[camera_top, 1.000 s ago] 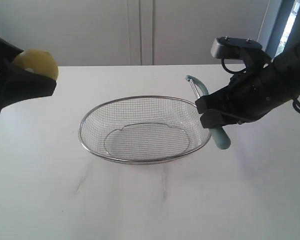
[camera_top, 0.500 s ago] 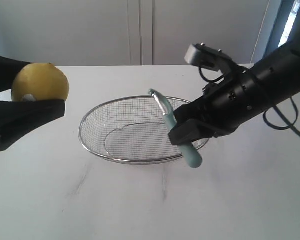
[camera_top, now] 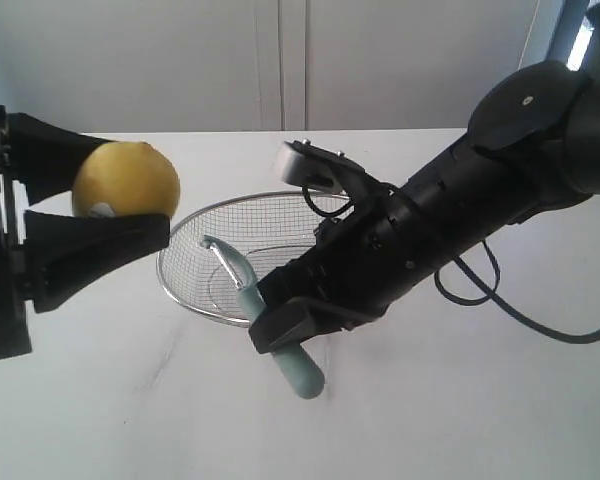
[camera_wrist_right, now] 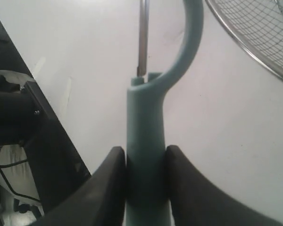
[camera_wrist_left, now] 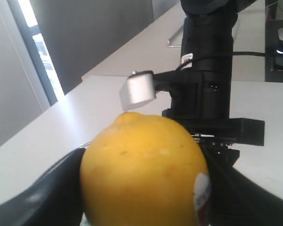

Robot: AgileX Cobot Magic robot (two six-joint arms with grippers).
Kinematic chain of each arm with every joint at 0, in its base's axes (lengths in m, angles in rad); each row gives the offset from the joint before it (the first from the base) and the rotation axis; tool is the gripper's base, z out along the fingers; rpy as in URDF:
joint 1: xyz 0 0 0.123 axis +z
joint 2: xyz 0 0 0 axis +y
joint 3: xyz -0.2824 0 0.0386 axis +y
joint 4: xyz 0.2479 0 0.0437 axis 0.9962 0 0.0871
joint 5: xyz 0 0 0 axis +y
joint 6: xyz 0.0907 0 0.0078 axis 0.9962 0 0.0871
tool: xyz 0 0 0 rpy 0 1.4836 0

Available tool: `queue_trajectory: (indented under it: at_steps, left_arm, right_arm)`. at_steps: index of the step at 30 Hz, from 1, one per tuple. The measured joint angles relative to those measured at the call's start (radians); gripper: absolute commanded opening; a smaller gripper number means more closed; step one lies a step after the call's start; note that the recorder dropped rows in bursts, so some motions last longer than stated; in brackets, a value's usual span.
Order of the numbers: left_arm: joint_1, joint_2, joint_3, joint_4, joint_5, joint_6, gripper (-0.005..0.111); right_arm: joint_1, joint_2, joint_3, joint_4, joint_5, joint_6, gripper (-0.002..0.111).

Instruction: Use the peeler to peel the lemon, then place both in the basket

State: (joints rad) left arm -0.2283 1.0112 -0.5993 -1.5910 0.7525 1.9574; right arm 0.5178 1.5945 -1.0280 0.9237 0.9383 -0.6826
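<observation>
The yellow lemon (camera_top: 126, 178) with its red-and-white sticker is held up in the air at the left, my left gripper (camera_top: 130, 195) shut on it. Close up, the lemon (camera_wrist_left: 144, 172) fills the left wrist view, sticker at its side. My right gripper (camera_top: 280, 320) is shut on the teal handle of the peeler (camera_top: 280, 340), blade head pointing up toward the lemon, over the near rim of the wire basket (camera_top: 190, 235). In the right wrist view the peeler (camera_wrist_right: 146, 141) stands between the black fingers (camera_wrist_right: 108, 188), and the basket (camera_wrist_right: 254, 37) shows at a corner.
The white table (camera_top: 130, 420) spreads around the basket. The right arm's black body and cable (camera_top: 480, 290) reach across the basket's right half. A pale wall lies behind the table's far edge.
The right arm has swung left across the basket, carrying the peeler toward the lemon. The left gripper has brought the lemon rightward and closer to the basket.
</observation>
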Motion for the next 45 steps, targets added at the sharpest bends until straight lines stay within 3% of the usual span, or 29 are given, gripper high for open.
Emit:
queue_trajectory:
  at_steps: [6, 15, 45]
  left_arm:
    - [-0.057, 0.083, 0.000, -0.007, -0.095, 0.000, 0.001]
    - [-0.060, 0.156, 0.000, -0.051, -0.166, 0.000, 0.001]
    - [-0.064, 0.273, 0.000, -0.121, -0.086, 0.000, 0.001]
  right_arm:
    - [0.000, 0.000, 0.000, 0.053, 0.026, -0.002, 0.000]
    - [0.000, 0.000, 0.000, 0.067, 0.045, -0.002, 0.000]
    - [0.000, 0.004, 0.000, 0.106, 0.063, 0.075, 0.000]
